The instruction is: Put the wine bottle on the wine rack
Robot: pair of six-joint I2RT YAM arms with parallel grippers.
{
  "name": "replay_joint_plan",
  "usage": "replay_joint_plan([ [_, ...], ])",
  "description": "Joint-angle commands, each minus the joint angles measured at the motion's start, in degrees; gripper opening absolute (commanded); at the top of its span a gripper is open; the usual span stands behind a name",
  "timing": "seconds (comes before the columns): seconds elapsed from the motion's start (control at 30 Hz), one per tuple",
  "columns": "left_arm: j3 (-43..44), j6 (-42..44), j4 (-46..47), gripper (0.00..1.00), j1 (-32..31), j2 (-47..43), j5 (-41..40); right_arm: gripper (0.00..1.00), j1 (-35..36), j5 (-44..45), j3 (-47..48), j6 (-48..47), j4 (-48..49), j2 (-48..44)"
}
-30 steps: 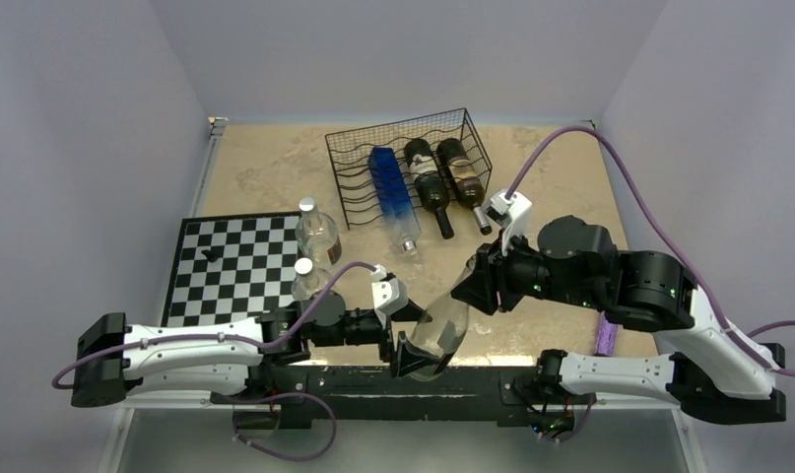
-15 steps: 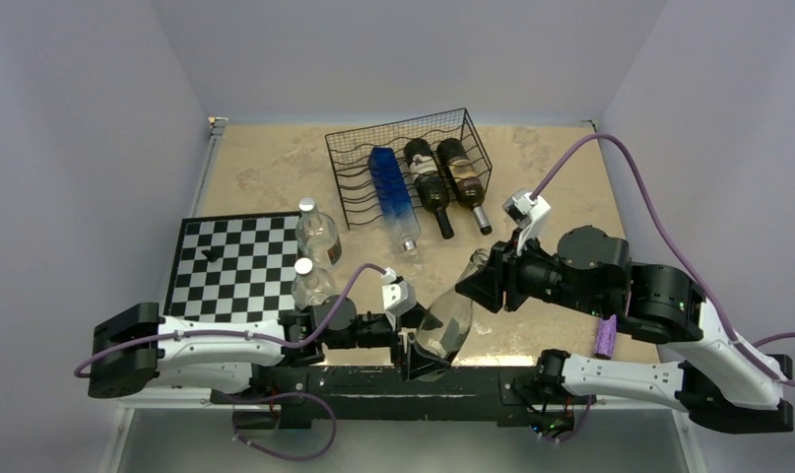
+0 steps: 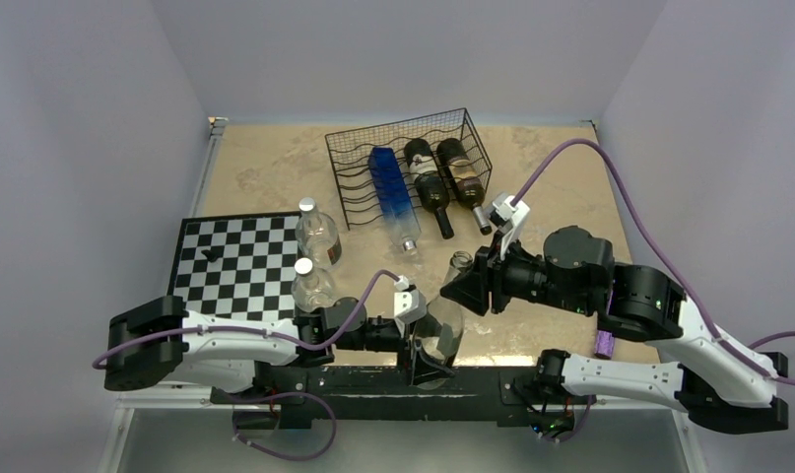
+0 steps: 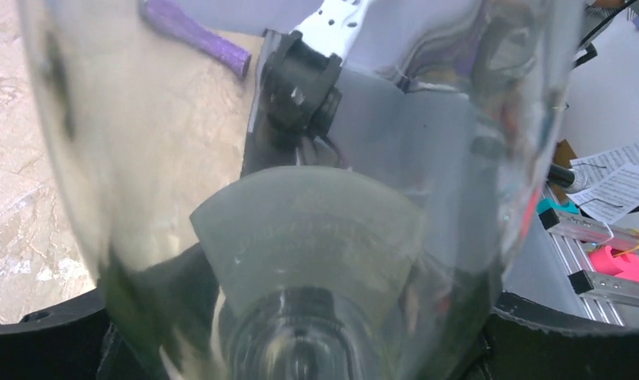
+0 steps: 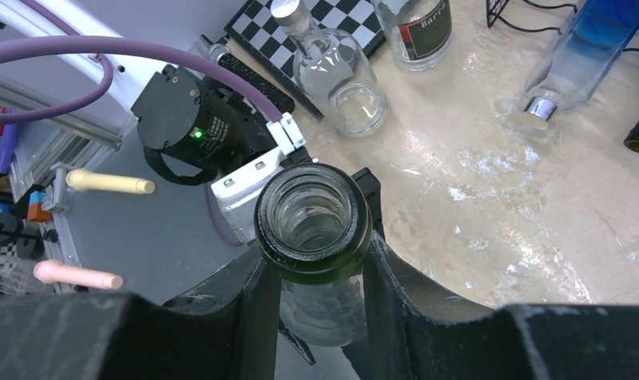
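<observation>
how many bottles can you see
6: a blue bottle and two dark bottles on the wine rack, two clear bottles upright by the chessboard, the wine bottle in the right gripper.

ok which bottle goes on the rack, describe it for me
Go to the middle of the near edge of the table. The clear wine bottle is held there, neck gripped by the right claw. Unlike the two capped bottles by the chessboard, its mouth is open.

Chessboard [image 3: 231,266] at left, two capped clear bottles [image 3: 317,236] upright at its right edge
</observation>
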Motion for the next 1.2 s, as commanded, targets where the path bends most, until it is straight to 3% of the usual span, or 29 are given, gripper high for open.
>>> replay_joint_plan([
  [0.0,2.3,1.1,1.7,0.12,0.5,0.8,-2.0,0.00,0.5,-5.8,1.3,3.7,16.4,-3.3],
  [0.03,2.7,1.7,0.1,0.00,0.5,0.7,-2.7,0.00,0.4,-5.6,1.0,3.8,16.0,-3.6],
  [0.13,4.1,5.1,-3.8,0.00,0.5,-0.1,-4.7,0.01,0.5,-4.7,-0.2,4.2,14.2,-5.2],
  [0.23,6.8,9.6,-11.4,0.00,0.5,-1.5,-8.9,0.43,0.4,-2.0,-0.9,4.4,10.9,-7.1],
  [0.3,9.6,13.4,-18.8,0.00,0.5,-2.1,-11.9,0.64,0.5,4.1,-0.7,5.5,6.9,-8.2],
  [0.43,12.2,20.0,-28.9,0.00,0.5,-3.3,-18.3,0.86,0.4,13.4,-2.3,5.6,3.0,-11.9],
  [0.6,13.7,28.9,-36.3,0.00,0.3,-3.9,-24.5,0.90,0.4,17.0,-2.5,6.1,0.2,-14.1],
  [0.9,11.9,44.9,-33.9,0.00,-2.2,-4.7,-31.5,0.87,0.4,22.8,2.8,6.9,-17.3,-6.8],
  [1.17,6.9,57.7,-29.0,0.00,-5.4,-7.4,-33.3,0.85,0.4,7.8,-2.6,3.4,-16.4,-2.2],
])
